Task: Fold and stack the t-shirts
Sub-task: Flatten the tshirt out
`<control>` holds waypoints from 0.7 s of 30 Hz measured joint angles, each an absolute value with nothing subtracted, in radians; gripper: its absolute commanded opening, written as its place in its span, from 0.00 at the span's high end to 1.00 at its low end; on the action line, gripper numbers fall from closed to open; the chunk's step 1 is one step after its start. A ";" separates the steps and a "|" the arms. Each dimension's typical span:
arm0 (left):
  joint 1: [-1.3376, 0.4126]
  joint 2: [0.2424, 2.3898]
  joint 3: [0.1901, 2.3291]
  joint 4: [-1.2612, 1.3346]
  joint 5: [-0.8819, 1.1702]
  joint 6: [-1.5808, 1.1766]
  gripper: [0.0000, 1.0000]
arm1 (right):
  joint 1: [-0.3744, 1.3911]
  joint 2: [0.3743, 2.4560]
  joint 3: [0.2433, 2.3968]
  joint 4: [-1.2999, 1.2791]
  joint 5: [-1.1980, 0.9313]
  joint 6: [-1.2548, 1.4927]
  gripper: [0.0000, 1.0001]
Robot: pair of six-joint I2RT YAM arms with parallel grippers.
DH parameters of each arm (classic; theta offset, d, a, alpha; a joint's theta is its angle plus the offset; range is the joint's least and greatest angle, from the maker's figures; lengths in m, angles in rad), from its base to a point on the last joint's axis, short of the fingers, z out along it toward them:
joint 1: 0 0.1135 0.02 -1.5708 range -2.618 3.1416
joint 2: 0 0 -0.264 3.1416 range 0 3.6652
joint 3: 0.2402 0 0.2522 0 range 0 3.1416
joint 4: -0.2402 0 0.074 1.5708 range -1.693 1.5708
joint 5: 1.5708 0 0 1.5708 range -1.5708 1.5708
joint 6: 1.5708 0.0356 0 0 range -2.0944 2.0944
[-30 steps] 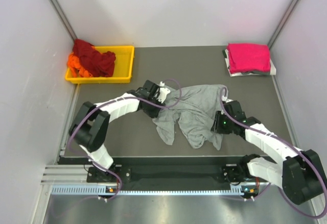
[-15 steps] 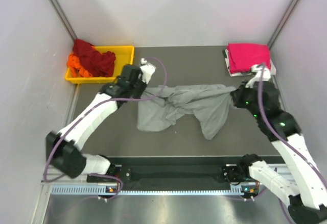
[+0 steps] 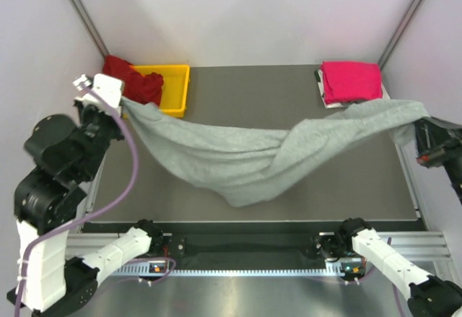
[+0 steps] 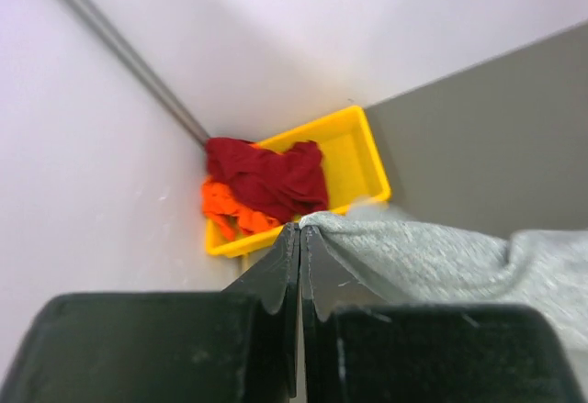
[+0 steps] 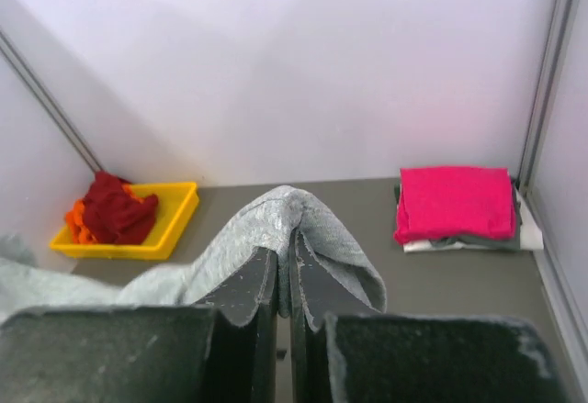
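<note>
Grey heather cloth spanned the whole workspace: the grey t-shirt [image 3: 238, 158] hung as a long band running left to right above the surface [image 3: 253, 93], its long axis crosswise to the arms. The left jaws were pinched together on one edge of it, up by the near corner of the yellow tray [image 3: 177, 89]. The right jaws were likewise clamped on a fold of the other end, out at the right edge just near of the folded pink t-shirt [image 3: 351, 81]. From each pair of jaws the cloth ran inward and down, so the slack belly sagged between them, toward the arm bases. I couldn't tell whether its lowest fold touched the surface.

Neither the left arm [image 3: 65, 158] nor the right arm [image 3: 440, 147] was nearer the shirt's middle; each held only an end. I judged the spread to be in hand and the fold not yet begun, so the lay-down would need both ends lowered evenly. The dark red t-shirt [image 3: 133, 79] and orange t-shirt [image 4: 230, 215] lay bunched in the tray.
</note>
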State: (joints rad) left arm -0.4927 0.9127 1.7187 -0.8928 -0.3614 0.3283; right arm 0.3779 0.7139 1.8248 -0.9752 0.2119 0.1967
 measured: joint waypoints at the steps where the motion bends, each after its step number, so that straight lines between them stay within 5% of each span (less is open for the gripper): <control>1: -0.493 0.894 1.733 -0.903 -0.379 0.335 1.00 | 0.378 0.713 1.858 -0.983 0.212 0.192 1.00; 9: -0.493 0.885 1.582 -0.859 -0.458 0.374 1.00 | 0.378 0.775 1.845 -0.961 0.223 0.157 1.00; 18: -0.401 1.374 1.372 -0.553 -0.472 0.448 1.00 | 0.329 1.379 1.847 -0.707 0.227 0.086 0.99; 20: -0.350 1.527 1.408 -0.496 -0.487 0.457 0.84 | 0.305 1.519 1.847 -0.651 0.206 0.080 0.89; 21: -0.331 1.597 1.439 -0.476 -0.498 0.463 0.74 | 0.293 1.575 1.849 -0.624 0.199 0.081 0.63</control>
State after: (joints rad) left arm -0.3305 1.5970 1.4391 -0.4763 -0.4976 0.4633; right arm 0.2932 1.5753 1.8488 -0.6243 0.1986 0.0807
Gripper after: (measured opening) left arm 0.117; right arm 0.064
